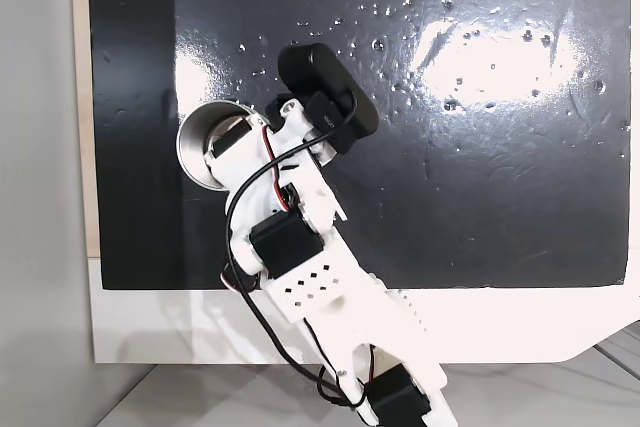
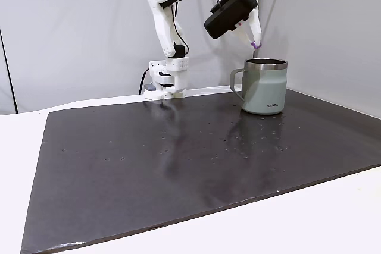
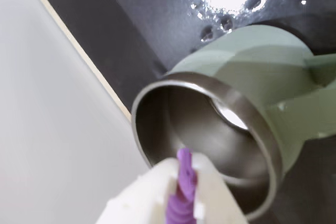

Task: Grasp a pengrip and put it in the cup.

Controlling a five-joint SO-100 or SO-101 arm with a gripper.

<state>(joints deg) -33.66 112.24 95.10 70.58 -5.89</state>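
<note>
The cup stands near the far right corner of the dark mat, handle pointing left in a fixed view, its shiny inside bare. Just above its rim hangs the gripper, fingers pinched on the purple pengrip, whose tip pokes out over the cup's mouth. The mat lies open and bare toward the near side.

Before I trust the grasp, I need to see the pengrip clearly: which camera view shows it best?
The wrist view: the purple ribbed pengrip sits large between the white fingers, above the cup mouth. In a fixed view it is a tiny purple dot at the gripper tip; in the top-down fixed view I cannot make it out.
</note>
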